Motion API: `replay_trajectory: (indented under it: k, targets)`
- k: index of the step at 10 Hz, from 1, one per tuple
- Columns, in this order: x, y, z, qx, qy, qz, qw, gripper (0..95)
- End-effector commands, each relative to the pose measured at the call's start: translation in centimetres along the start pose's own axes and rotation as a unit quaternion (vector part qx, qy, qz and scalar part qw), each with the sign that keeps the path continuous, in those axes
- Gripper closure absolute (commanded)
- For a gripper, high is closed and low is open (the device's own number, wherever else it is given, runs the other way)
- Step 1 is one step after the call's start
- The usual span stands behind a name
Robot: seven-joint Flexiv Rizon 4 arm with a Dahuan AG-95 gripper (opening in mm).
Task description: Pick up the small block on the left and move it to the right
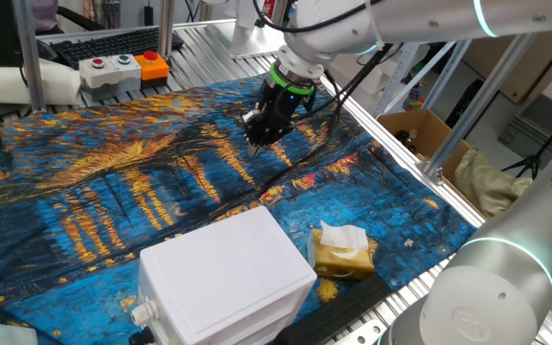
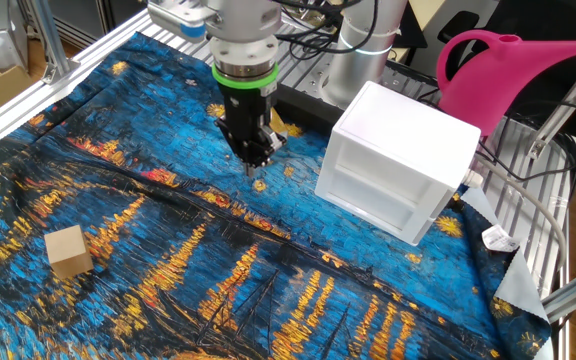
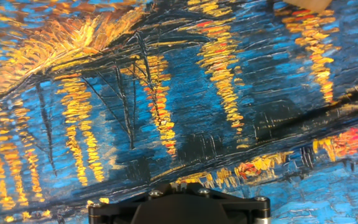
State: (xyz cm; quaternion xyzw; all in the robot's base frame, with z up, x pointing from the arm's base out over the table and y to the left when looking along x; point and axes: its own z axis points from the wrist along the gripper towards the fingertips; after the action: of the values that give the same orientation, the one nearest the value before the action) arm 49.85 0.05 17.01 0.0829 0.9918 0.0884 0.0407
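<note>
The small block (image 2: 68,250) is a plain tan wooden cube that lies on the painted blue-and-orange cloth (image 2: 168,300), near the left edge in the other fixed view. Only its lower edge (image 3: 309,3) shows at the top right of the hand view. I cannot see it in the one fixed view. My gripper (image 2: 254,163) hangs over the middle of the cloth, well away from the block, with its tips well above the cloth. Its fingers are together and hold nothing. It also shows in the one fixed view (image 1: 255,146) and in the hand view (image 3: 179,185).
A big white plastic box (image 2: 398,160) stands on the cloth to one side of the gripper. A yellow-brown lump with white tissue (image 1: 341,251) lies beside the box. A pink watering can (image 2: 528,70) stands on the table, off the cloth, and a cardboard box (image 1: 420,129) stands off the table. A button panel (image 1: 123,67) sits at the far edge.
</note>
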Motion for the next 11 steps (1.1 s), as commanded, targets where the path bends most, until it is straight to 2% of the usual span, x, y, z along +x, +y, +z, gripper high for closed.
replay_trajectory:
  k: [1,2,3,4,5,6,8,11]
  targets:
    - [-0.15,-0.02,0.08,0.014,-0.012,-0.032,0.9993,95.0]
    - [-0.15,-0.02,0.08,0.017,-0.022,-0.042,0.9987,95.0]
    - [-0.15,-0.02,0.08,0.025,-0.040,-0.042,0.9980,95.0]
    - [-0.15,-0.02,0.08,0.042,-0.037,-0.042,0.9975,95.0]
    - [-0.15,-0.02,0.08,0.047,-0.037,-0.044,0.9972,95.0]
    - [-0.15,-0.02,0.08,0.045,-0.039,-0.058,0.9965,95.0]
    - [-0.15,-0.02,0.08,0.039,-0.043,-0.058,0.9966,95.0]
    - [-0.15,-0.02,0.08,0.041,-0.053,-0.048,0.9966,95.0]
